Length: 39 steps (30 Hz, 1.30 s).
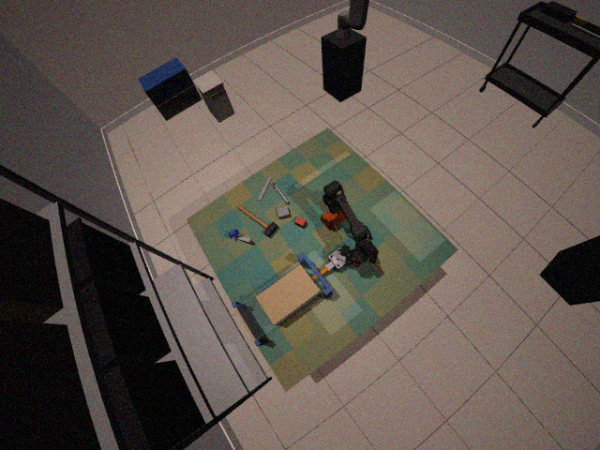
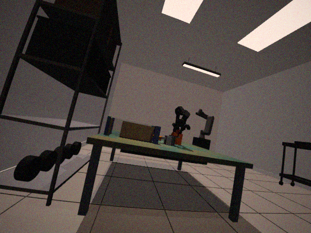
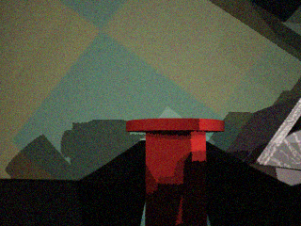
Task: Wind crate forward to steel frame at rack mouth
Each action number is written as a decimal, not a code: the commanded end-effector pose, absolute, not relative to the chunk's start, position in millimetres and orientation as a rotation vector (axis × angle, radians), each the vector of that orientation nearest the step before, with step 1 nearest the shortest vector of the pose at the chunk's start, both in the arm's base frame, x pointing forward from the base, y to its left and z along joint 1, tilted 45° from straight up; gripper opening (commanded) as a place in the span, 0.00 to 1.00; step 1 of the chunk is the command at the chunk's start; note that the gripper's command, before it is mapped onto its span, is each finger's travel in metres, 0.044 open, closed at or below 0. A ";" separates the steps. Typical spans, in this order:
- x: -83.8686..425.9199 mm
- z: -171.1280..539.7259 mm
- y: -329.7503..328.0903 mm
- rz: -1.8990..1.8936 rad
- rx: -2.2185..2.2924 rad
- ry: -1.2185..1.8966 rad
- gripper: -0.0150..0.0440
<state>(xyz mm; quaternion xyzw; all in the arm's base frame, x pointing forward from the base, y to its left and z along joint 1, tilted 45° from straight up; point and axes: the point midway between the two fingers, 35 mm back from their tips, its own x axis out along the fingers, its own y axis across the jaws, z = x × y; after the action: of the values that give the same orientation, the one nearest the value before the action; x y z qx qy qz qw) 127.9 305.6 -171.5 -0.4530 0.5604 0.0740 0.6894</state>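
The tan crate point(image 1: 289, 294) point(image 2: 136, 131) sits flat inside the clear-panelled cubby. Its front is close behind the blue frame point(image 1: 325, 286) point(image 2: 156, 135) at the rack's mouth; whether they touch is unclear. An orange strap point(image 1: 322, 272) runs from the crate through the frame to the grey winch point(image 1: 337, 259) point(image 2: 169, 140), also at the right of the wrist view point(image 3: 287, 153). My gripper point(image 1: 355, 263) point(image 3: 172, 149) is shut on the red grip of the winch handle point(image 3: 170, 162), beside the winch on the side away from the crate. The handle's key and the winch hole are hidden.
An orange block point(image 1: 332, 220) point(image 2: 179, 139) stands near the arm. A hammer point(image 1: 251, 216), a blue-and-white tool point(image 1: 245, 238), grey bars point(image 1: 264, 188) point(image 1: 280, 193), a grey block point(image 1: 283, 212) and a small red block point(image 1: 300, 221) lie farther off. The cubby's rear frame point(image 1: 250, 322) stands behind the crate.
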 end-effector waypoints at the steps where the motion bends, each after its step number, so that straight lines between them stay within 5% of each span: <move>1: 115.3 -170.6 296.5 0.165 -1.036 1.280 0.25; 39: 90.3 -150.9 274.2 0.165 -1.038 1.282 0.25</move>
<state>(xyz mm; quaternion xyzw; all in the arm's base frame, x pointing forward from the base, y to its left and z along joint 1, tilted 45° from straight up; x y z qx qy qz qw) 97.8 284.8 -153.5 -0.4529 0.5644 0.0775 0.6859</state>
